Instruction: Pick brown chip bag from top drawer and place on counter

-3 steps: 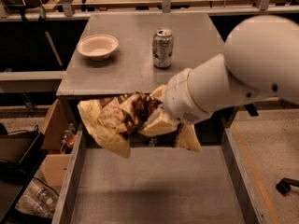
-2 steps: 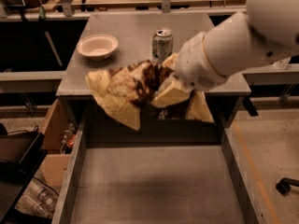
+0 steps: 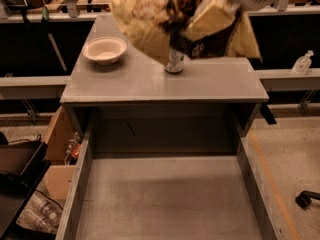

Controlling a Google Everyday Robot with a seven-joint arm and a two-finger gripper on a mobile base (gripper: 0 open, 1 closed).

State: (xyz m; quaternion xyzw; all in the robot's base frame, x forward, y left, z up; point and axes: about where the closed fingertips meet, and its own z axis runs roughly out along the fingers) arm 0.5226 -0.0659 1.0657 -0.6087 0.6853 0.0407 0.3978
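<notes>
Brown bag [image 3: 145, 19] in gripper [image 3: 202, 26] above counter [image 3: 145, 81]

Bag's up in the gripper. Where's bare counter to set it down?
The gripper holds the brown chip bag up over the counter. Barest: the right part, between the can and the right edge, plus the strip along the front edge. The gap between bowl and can is narrower. Crowded: bowl back-left, can centre.

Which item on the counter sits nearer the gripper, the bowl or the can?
The can, directly below the gripper holding the brown chip bag over the counter; the white bowl sits apart at the picture's left.
</notes>
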